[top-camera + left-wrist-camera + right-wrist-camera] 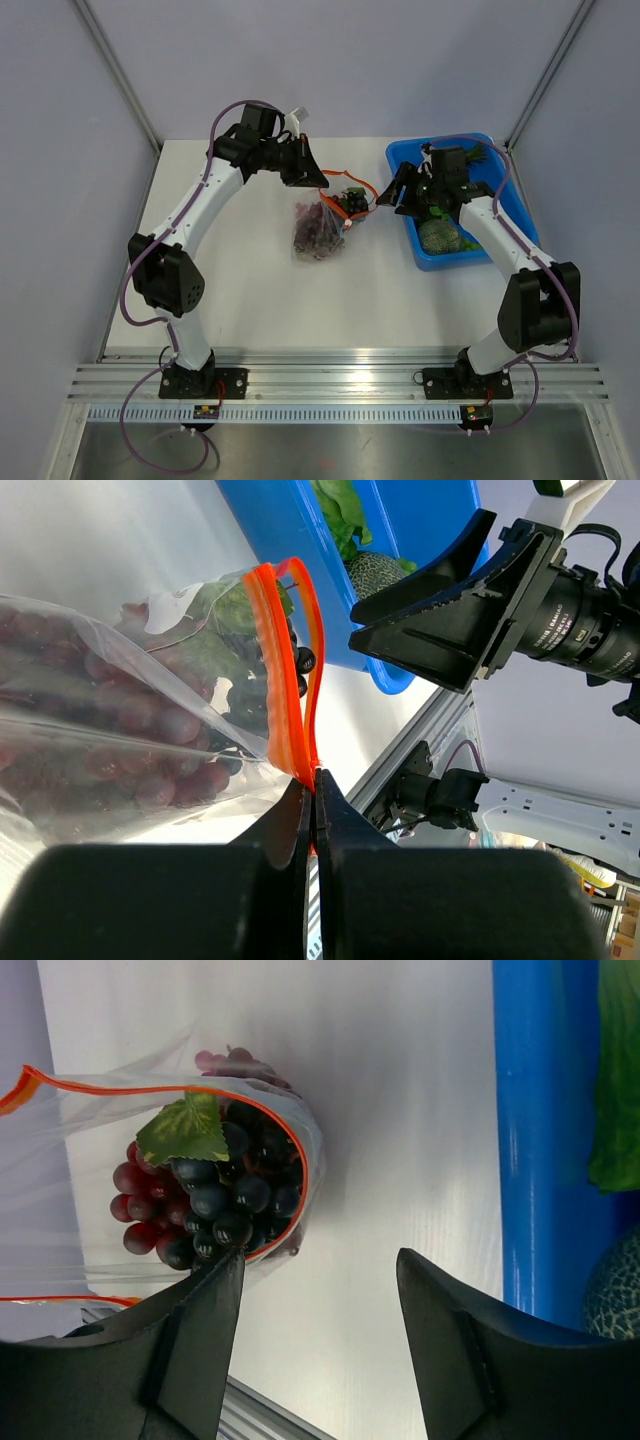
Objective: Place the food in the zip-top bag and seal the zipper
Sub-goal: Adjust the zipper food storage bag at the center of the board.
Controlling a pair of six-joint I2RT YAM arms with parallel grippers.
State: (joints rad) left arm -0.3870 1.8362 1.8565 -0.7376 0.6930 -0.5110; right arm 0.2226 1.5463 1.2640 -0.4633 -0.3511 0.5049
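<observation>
**Bag mouth held open at one end, grapes inside**

Left gripper (313,785): fingers pressed together, pinching the zipper (285,670) at one end of the orange-red strip. The two zipper tracks part above the pinch, so the mouth is unsealed there.

Zip-top bag (320,228): mid-table, between the two grippers, its body resting on the white table (240,290).

- Contents: a dark grape bunch (225,1200) with a green leaf (187,1130) sits just inside the orange-rimmed mouth, and reddish grapes (150,730) lie deeper in.

Right gripper (320,1257): fingers spread wide with nothing between them. It faces the bag mouth, one fingertip just beside the dark grapes; contact cannot be told.

Blue bin (530,1110): on the right of the table, beside the right gripper. It holds a leafy green piece (615,1080) and a netted melon (615,1290).
</observation>
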